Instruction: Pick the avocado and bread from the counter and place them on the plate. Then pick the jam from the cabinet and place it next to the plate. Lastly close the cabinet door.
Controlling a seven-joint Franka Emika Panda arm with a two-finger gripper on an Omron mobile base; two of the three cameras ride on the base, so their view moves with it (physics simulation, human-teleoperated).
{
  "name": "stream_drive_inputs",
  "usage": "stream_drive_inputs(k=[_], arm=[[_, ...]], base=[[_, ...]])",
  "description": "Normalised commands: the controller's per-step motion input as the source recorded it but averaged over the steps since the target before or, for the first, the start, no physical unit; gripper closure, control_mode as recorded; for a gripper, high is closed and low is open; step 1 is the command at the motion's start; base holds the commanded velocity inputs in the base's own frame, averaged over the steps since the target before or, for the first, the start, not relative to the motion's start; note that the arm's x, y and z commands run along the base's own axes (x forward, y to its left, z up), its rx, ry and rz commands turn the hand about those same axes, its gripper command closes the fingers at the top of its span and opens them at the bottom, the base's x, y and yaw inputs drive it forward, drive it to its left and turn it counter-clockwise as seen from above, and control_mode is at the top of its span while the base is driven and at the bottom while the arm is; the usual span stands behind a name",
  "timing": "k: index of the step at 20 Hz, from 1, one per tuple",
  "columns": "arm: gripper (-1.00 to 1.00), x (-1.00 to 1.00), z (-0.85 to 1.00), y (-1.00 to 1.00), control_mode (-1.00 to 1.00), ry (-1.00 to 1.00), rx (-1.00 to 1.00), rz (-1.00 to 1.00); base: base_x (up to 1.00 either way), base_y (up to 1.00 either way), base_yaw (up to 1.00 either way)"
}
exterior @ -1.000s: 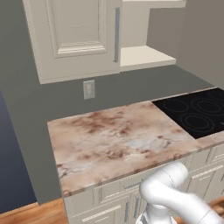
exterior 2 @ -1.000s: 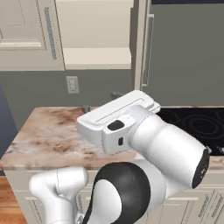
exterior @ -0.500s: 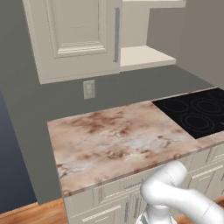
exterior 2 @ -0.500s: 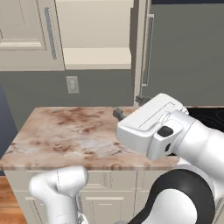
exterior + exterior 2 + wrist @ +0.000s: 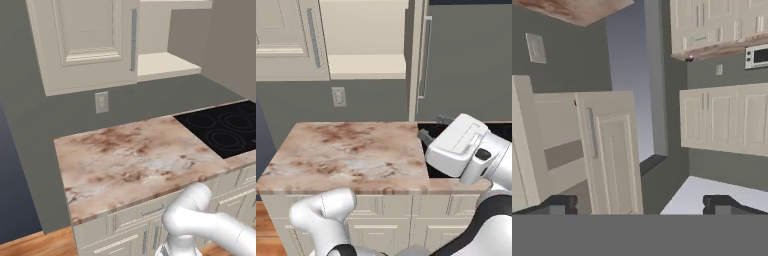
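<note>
The claw [image 5: 431, 127] stands open and empty at mid right of the right base view, its dark fingers [image 5: 424, 135] above the right end of the counter [image 5: 346, 155], beside the black stovetop [image 5: 225, 132]. The cabinet [image 5: 87, 42] fills the upper left of the left base view, with one cabinet door [image 5: 612, 150] swung open at lower left of the hand view.

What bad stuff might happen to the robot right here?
The cabinet door stands open, edge-on above the counter, and the open gripper sits just below and right of it, so a wide swing might bump it. The open shelf looks bare from here, so finding the jar may need another look.
</note>
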Motion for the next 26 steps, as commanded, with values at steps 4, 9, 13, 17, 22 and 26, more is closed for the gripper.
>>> stream_drive_inputs(k=[4,9,13,17,22,26], arm=[[-1.00,0.62,-0.46,-0.33,-1.00,-0.06,-0.04,0.03],[-1.00,0.81,-0.43,-0.13,-1.00,-0.08,-0.05,0.00],[-1.00,0.75,-0.31,-0.11,-1.00,-0.11,-0.04,0.00],[-1.00,0.67,-0.24,-0.02,-1.00,-0.13,-0.04,0.00],[-1.00,0.51,-0.21,0.01,-1.00,-0.16,-0.09,0.00],[-1.00,0.52,-0.27,0.04,-1.00,-0.17,-0.11,0.00]], base=[[0.00,0.00,0.00],[0.00,0.00,0.00],[0.00,0.00,0.00],[0.00,0.00,0.00],[0.00,0.00,0.00],[0.00,0.00,0.00]])
